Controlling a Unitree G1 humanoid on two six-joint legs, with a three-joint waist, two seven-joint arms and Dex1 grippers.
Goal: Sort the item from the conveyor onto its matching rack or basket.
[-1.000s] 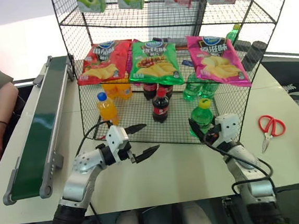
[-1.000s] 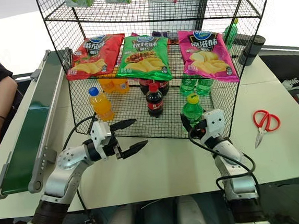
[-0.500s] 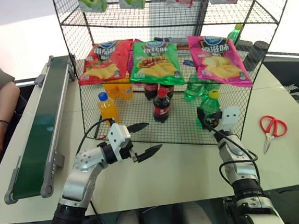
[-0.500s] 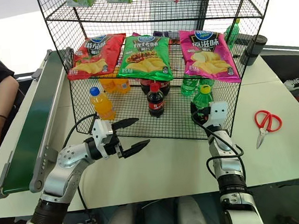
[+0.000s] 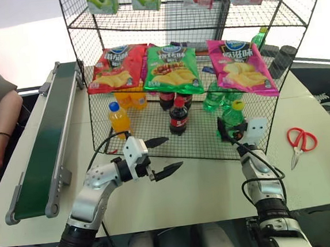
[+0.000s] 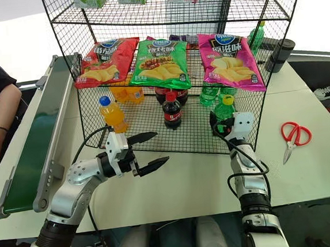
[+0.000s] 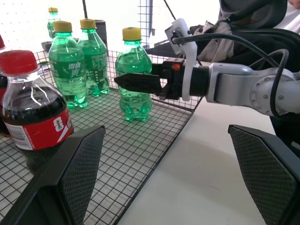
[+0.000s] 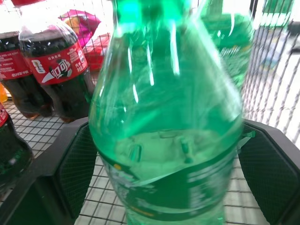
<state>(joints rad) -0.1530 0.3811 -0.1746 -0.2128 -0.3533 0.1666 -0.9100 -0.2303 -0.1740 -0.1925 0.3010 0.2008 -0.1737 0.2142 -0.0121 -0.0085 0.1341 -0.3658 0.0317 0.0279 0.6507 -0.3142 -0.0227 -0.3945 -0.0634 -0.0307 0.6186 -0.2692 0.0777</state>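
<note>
Setting: white table [image 5: 217,188] with a black wire rack [image 5: 155,141] standing on it, chip bags [image 5: 172,68] lying on its middle tier, and a dark green conveyor [image 5: 42,146] running along the robot's left side.
Onlooker: a person's forearm [image 5: 0,123] rests beside the conveyor.
Also about: red scissors [image 5: 298,141] lie on the table, well apart from the rack.
Green soda bottle [image 7: 133,79]: stands upright on the rack's bottom tier near the front right corner, just beside two like bottles [image 7: 79,58] and apart from the cola bottle [image 5: 178,116] and the orange drink bottle [image 5: 117,119].
Right gripper [image 7: 140,82]: its fingers flank the bottle's body; the right wrist view shows the pads drawn off both sides, so I judge it released.
Left gripper [image 5: 159,157]: jaws wide apart, holding nothing, hovering over the table in front of the rack.
Step in hand: letting go and backing out.
Doing it well: draw the right gripper straight back along its own line, level, so neither finger clips the bottle or snags the wire grid.
</note>
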